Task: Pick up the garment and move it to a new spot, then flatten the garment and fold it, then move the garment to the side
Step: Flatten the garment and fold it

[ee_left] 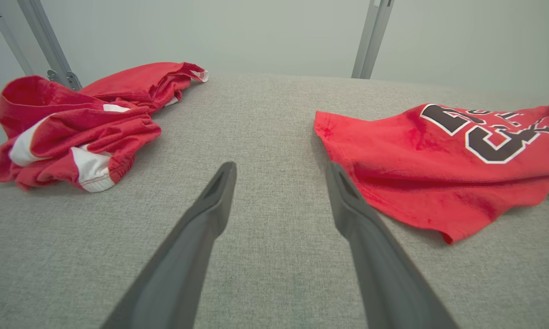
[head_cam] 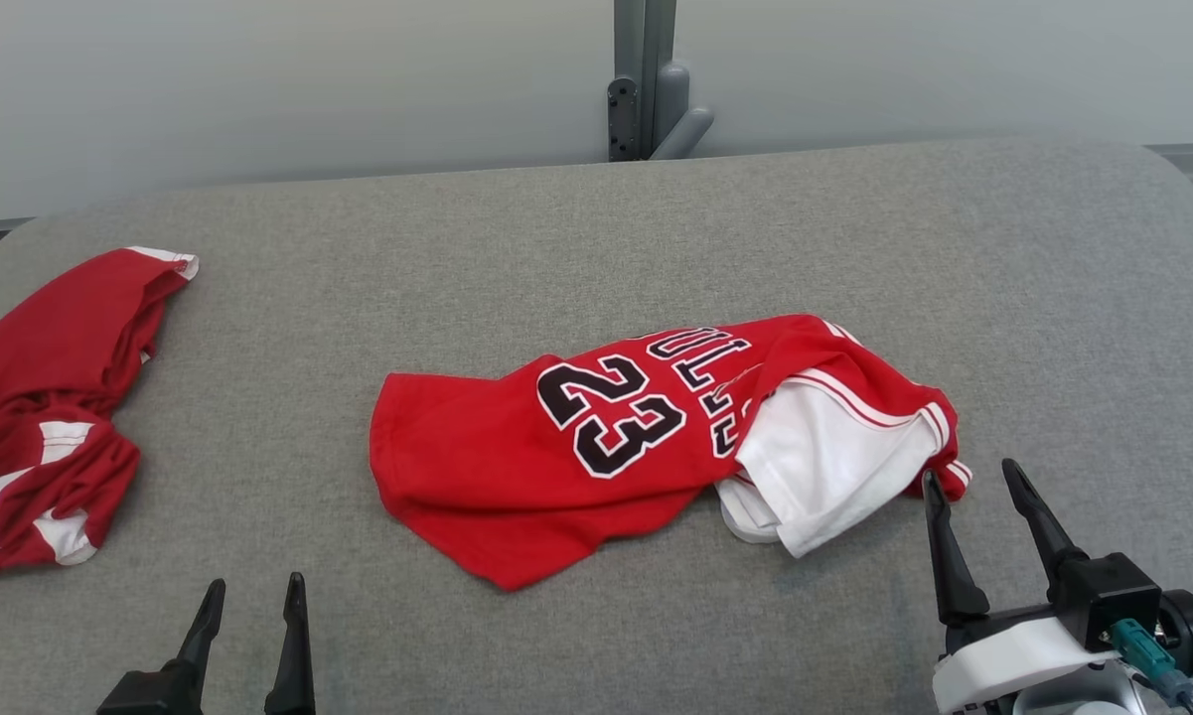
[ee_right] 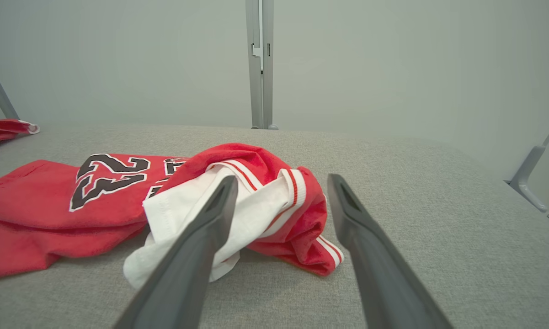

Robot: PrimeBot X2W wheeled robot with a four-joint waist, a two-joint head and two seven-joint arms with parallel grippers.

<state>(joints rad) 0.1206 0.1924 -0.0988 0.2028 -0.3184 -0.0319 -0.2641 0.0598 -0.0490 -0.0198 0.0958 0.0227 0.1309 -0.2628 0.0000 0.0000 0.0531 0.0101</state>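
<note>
The garment (head_cam: 596,437) is a red jersey with a black "23" and white sleeves, lying crumpled in the middle of the grey padded table (head_cam: 596,228). In the left wrist view the garment (ee_left: 443,169) lies to the right, and in the right wrist view the garment (ee_right: 119,205) lies ahead and to the left. My right gripper (head_cam: 969,477) stands open just right of the jersey's white sleeve, with nothing between its fingers. In its own view, my right gripper (ee_right: 281,180) points at the bunched sleeve end. My left gripper (head_cam: 255,586) is open near the front edge; in its own view the left gripper (ee_left: 281,167) points at bare cloth.
A second red and white garment (head_cam: 50,417) lies crumpled at the table's left edge, also seen as a heap (ee_left: 82,123) in the left wrist view. A grey metal post (head_cam: 646,79) stands behind the table against the pale wall.
</note>
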